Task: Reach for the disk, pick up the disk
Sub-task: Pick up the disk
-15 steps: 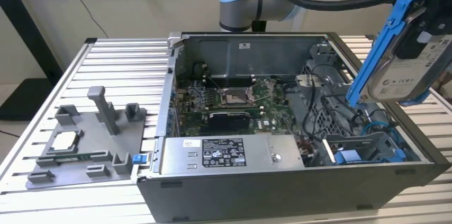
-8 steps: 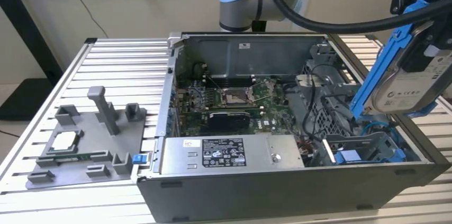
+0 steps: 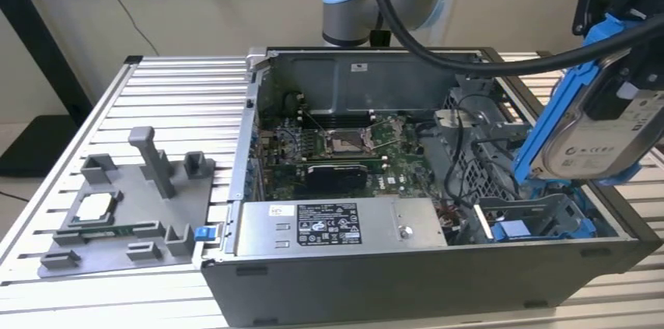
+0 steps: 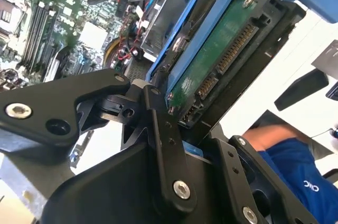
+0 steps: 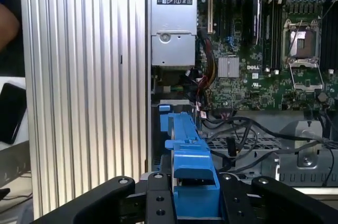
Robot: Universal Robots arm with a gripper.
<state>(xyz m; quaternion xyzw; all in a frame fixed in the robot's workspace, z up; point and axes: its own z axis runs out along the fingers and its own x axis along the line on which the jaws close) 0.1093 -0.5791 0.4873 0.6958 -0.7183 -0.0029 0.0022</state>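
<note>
Blue-railed disk, white label outward, hangs pinched in the end effector above the computer case.

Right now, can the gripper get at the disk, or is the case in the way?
Yes, it looks so: the gripper already seems closed on the disk by its blue rails, holding it tilted above the open computer case, apparently clear of the bay.

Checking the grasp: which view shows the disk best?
Exterior view: the disk hangs above the open case, label and blue rail visible. Second wrist view shows its connector end in the jaws; first wrist view, just a blue rail edge.
</note>
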